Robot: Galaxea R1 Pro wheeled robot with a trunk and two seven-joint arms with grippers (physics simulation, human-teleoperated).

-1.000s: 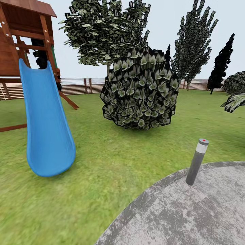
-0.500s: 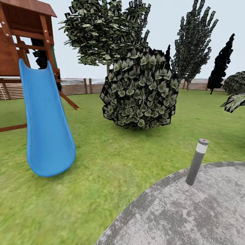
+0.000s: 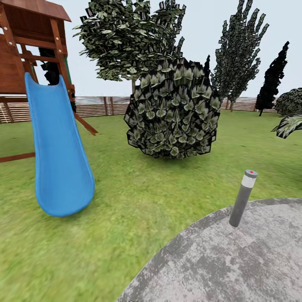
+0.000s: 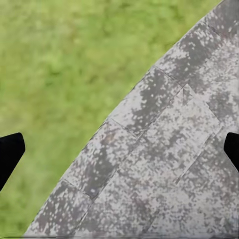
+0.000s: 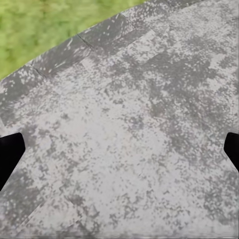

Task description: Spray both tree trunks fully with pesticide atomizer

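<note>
Head view: the robot looks out over the garden lawn, and the job is only at the looking-around step. The little black bottle with the red top is nowhere to be seen here, so I cannot say where it is, which way it points, or how its long side lies. The one thing with a red dot is the grey post lamp. It stands straight up at the edge of the round stone paving, and it is not the sprayer.

Left of the lamp, across the grass, is a blue slide coming down from a wooden play tower. Behind the lamp sits a big round bush, and a brown slat fence runs far behind that.

The left gripper and the right gripper both hang over the paving with their dark tips wide apart, holding nothing.

Next, I think the robot should turn or roll along until the bottle comes into sight.
</note>
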